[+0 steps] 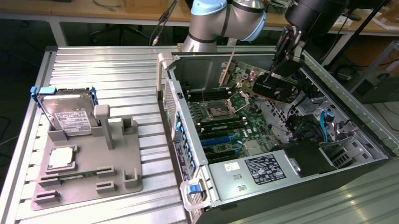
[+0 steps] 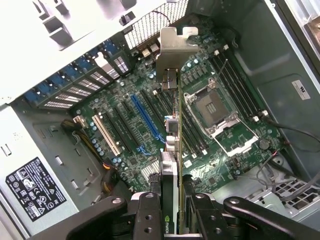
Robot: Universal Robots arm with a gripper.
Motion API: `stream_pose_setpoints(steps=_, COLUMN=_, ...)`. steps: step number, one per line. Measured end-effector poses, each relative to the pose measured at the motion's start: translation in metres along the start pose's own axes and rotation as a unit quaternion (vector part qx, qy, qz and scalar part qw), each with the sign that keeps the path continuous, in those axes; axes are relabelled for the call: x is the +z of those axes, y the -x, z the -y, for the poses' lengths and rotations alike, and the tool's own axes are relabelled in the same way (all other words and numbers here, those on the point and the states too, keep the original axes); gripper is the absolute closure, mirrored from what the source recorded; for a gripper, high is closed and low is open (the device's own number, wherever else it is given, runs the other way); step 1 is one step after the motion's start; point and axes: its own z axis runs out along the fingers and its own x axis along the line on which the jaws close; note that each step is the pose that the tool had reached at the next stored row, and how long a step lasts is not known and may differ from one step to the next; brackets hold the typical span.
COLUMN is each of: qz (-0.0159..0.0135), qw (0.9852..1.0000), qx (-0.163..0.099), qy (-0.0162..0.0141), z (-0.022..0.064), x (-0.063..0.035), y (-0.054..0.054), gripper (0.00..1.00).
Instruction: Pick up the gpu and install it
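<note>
My gripper (image 2: 171, 202) was clamped on the gpu (image 2: 173, 127), holding it edge-on above the motherboard (image 2: 200, 75) at the open case's (image 1: 169, 98) far end. It seemed not yet seated.

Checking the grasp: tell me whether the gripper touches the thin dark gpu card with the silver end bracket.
Touching. In the wrist view the gripper has its black fingers clamped on both faces of the thin dark gpu card, seen edge-on.

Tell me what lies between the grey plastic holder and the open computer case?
Only bare ribbed metal tabletop, in the exterior view, separates the grey plastic holder from the open black computer case.
</note>
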Motion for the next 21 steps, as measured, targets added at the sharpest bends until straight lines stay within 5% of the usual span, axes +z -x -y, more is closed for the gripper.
stream_pose_setpoints(steps=11, qz=-0.0013, qw=0.9996, qx=-0.029, qy=-0.0001, z=0.0, x=0.0, y=0.0, gripper=0.73)
stream_pose_setpoints(steps=21, qz=-0.003, qw=0.9975, qx=-0.07, qy=-0.0001, z=0.0, x=0.0, y=0.0, gripper=0.73)
